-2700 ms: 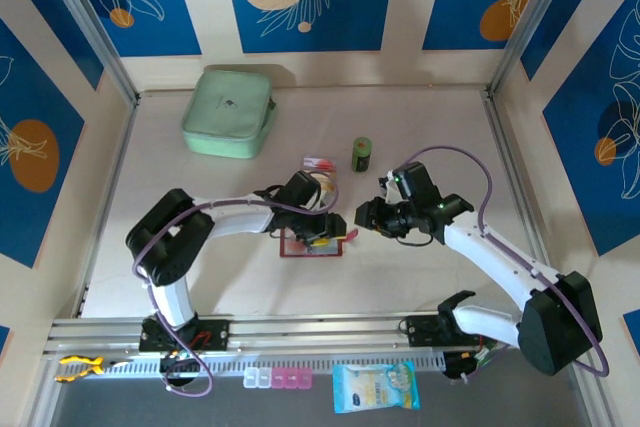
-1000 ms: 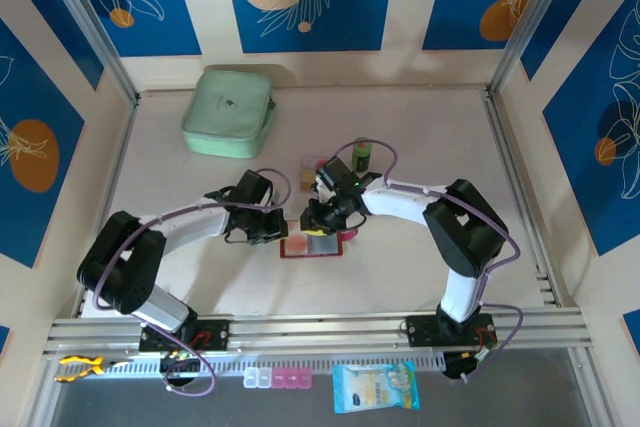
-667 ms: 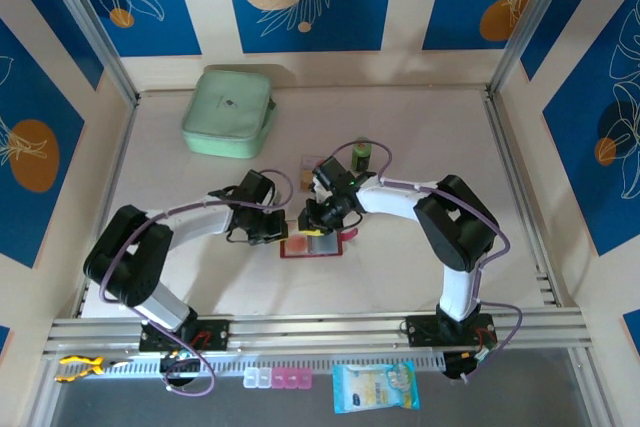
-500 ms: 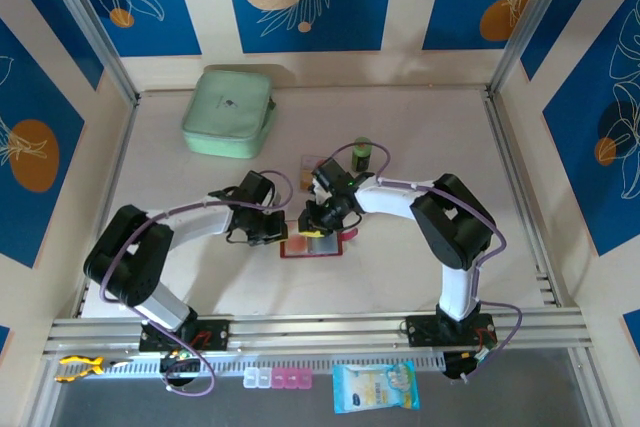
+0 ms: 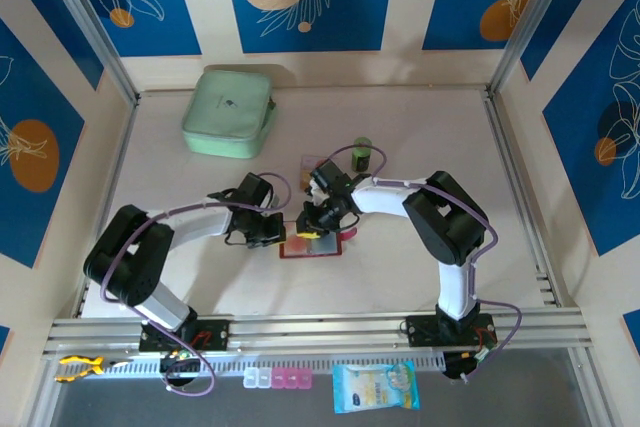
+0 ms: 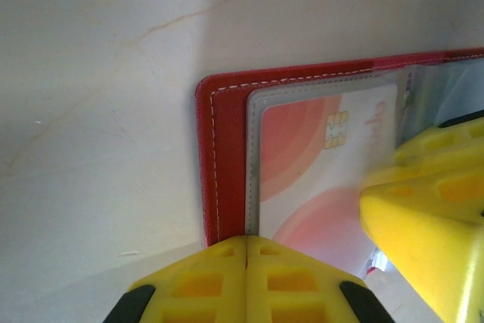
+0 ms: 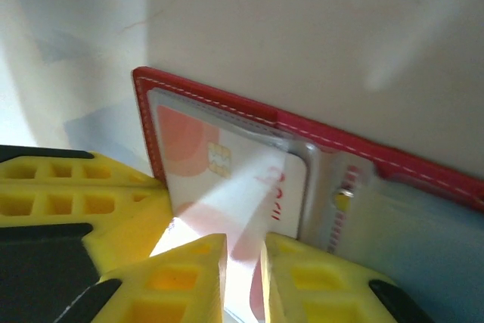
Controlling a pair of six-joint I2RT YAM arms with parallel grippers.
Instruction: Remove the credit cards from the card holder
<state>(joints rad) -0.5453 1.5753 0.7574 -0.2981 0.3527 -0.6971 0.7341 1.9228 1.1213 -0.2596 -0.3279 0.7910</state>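
Note:
The dark red card holder [image 5: 312, 247] lies open on the table. A white and orange-pink credit card [image 6: 302, 164] with a chip sits in its clear left sleeve. My left gripper [image 6: 247, 241] is shut, its tips resting on the holder's left edge [image 6: 227, 149]. My right gripper [image 7: 243, 243] stands over the same card [image 7: 219, 164] with its jaws a narrow slit apart, and I see nothing gripped between them. The holder's red border [image 7: 363, 149] runs along the far side. In the top view the left gripper [image 5: 276, 234] and right gripper [image 5: 314, 227] flank the holder's left half.
A couple of loose small cards [image 5: 311, 162] lie just behind the holder, near a small green cylinder [image 5: 362, 153]. A mint-green zip case [image 5: 228, 112] sits at the back left. The left gripper's yellow finger [image 7: 76, 202] crowds the right gripper's left side.
The right arm swung in from the right and came down over the holder. The left gripper shifted to the holder's left edge. In the last second both have barely moved.

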